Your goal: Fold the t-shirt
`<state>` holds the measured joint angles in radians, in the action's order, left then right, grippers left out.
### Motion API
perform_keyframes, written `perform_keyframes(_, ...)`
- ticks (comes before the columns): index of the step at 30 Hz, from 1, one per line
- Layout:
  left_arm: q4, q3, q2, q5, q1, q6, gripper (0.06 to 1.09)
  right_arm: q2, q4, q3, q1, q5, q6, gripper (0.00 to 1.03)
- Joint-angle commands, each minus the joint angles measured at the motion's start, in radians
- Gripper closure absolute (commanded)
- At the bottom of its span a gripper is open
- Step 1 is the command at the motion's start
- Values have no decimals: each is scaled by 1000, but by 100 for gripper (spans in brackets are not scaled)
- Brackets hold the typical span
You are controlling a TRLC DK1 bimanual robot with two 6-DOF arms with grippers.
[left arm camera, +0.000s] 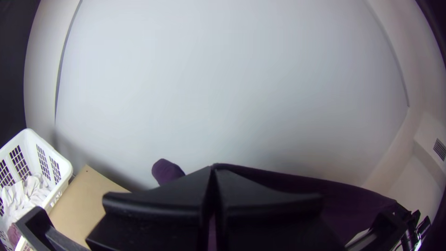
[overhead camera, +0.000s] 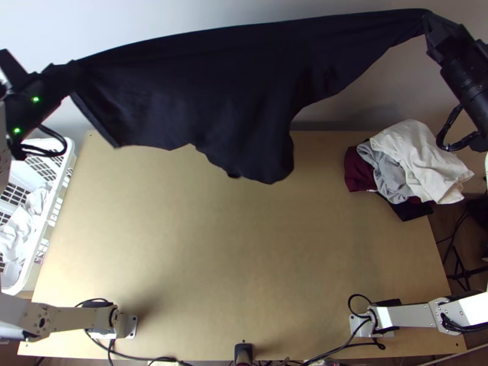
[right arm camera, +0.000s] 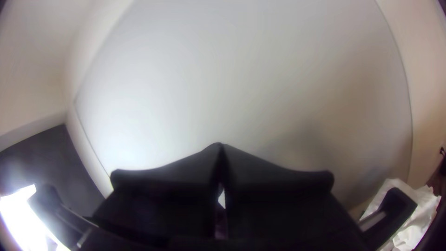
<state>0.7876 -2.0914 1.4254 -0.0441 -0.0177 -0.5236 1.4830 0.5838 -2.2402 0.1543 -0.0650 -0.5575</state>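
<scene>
Prep for the fold, I'd say: the black fabric t-shirt point(overhead camera: 213, 85) hangs in the air above the far part of the light wooden worktop point(overhead camera: 244, 244). Left end effector point(left arm camera: 213, 169) is clenched on its left upper corner, and the right end effector point(overhead camera: 429, 25) grasps the right upper corner. Top edge runs pretty taut between them; the lower edge is uneven and droops deepest around the middle. Can't tell which edge is hem or collar, tbh.

Next move calls for lowering it toward the near side so it lands flat, both corners coming down together, or it'll probably bunch.

For room, there's a wide bare stretch from the middle to the near edge. Watch the pile of cream, grey and maroon cloths point(overhead camera: 415, 152) at the far right corner, the white plastic basket point(overhead camera: 69, 148) off the left edge, and the pale smooth wall point(overhead camera: 152, 18) at the far side.
</scene>
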Motion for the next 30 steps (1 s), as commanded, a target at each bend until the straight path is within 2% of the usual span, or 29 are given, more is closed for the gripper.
perform_keyframes(1, -30, 21, -75, -3, -21, -1, 105, -13, -9, -50, 25, 8, -12, 100)
perform_keyframes(10, -70, 70, -220, -7, 10, -32, 105, -133, 16, -68, 30, -81, -50, 100)
perform_keyframes(12, -162, 151, -299, -5, 22, -30, 105, -165, 21, -84, 17, -99, -61, 100)
perform_keyframes(16, -468, 424, -516, -5, 19, -29, 105, -236, 24, -91, -27, -113, -76, 100)
perform_keyframes(17, -491, 455, -549, -7, 21, -29, 105, -251, 30, -90, -38, -113, -76, 100)
perform_keyframes(22, -452, 498, -634, -7, 21, -24, 105, -325, 56, -79, -90, -134, -104, 100)
perform_keyframes(30, -450, 591, -787, -3, -7, 22, 105, -435, 188, -50, -136, -160, -102, 100)
